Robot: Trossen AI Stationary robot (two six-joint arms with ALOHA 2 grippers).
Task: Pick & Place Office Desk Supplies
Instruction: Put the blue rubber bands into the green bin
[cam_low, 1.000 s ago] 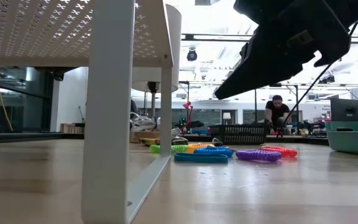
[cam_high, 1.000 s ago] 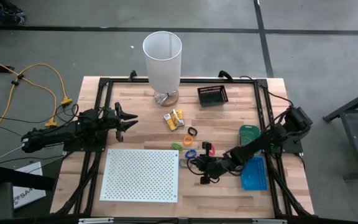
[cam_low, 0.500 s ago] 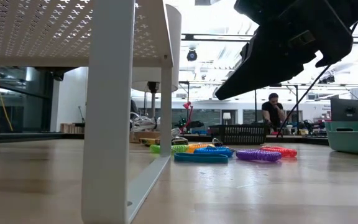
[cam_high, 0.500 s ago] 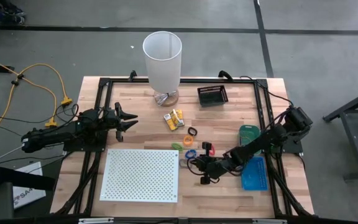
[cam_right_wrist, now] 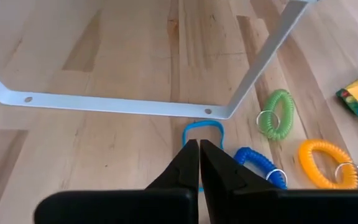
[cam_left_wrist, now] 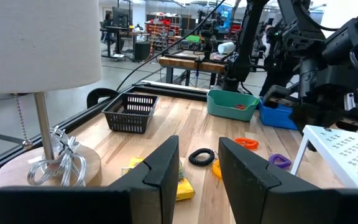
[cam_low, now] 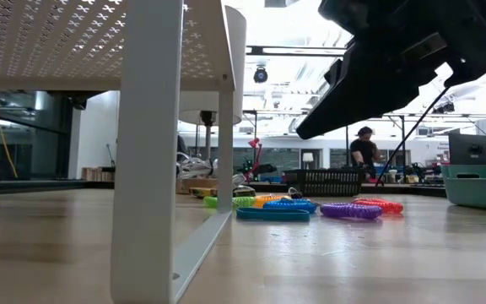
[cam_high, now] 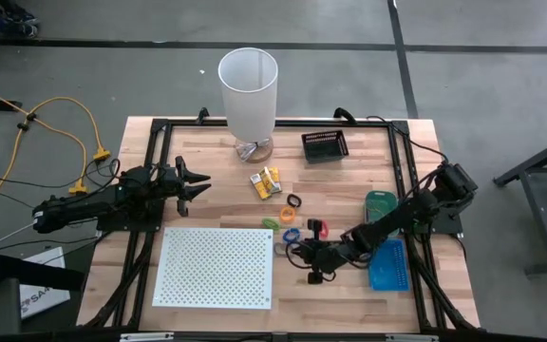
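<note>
Almost nothing changes: right gripper (cam_right_wrist: 199, 160) stays closed and empty, shifting slightly above the blue band (cam_right_wrist: 202, 134) beside the coils (cam_high: 292, 231); no pick yet. Left gripper (cam_high: 202, 185) stays parked, jaws half open, empty.

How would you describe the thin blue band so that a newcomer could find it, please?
Start at the white perforated board. Just off its right edge lies a cluster of coiled loops, and the blue band lies flat by the board's foot. It is a thin, smooth outline, unlike the coiled blue loop beside it.
</note>
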